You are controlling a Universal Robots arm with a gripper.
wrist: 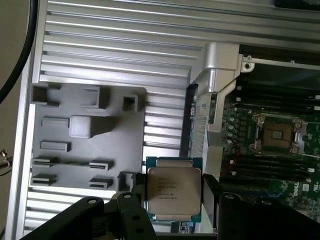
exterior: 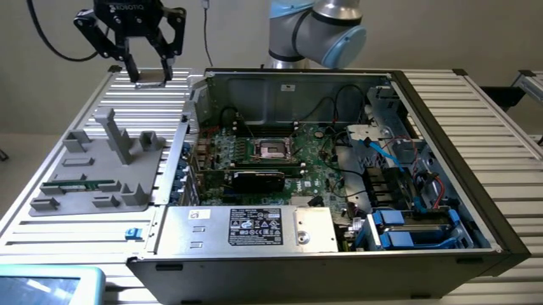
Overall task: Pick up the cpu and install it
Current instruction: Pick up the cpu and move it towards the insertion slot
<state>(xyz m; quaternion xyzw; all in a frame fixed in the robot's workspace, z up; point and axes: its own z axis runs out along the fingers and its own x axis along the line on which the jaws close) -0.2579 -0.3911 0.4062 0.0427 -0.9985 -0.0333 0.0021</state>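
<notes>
The cpu is a flat square chip with a silvery metal top and a thin rim. It sits between the dark fingers of my gripper, which is shut on its two opposite edges. In the exterior view my gripper hangs high over the table's far corner on the exterior view's left, with the cpu held flat at its fingertips. It is above and beyond the grey fixture tray. The motherboard's dark square socket lies open inside the computer case, also seen as the socket.
The open computer case fills the middle of the ribbed metal table. A green memory stick lies in the grey fixture tray. Cables, drive bays and a power supply crowd the case. A black cable hangs beside the gripper.
</notes>
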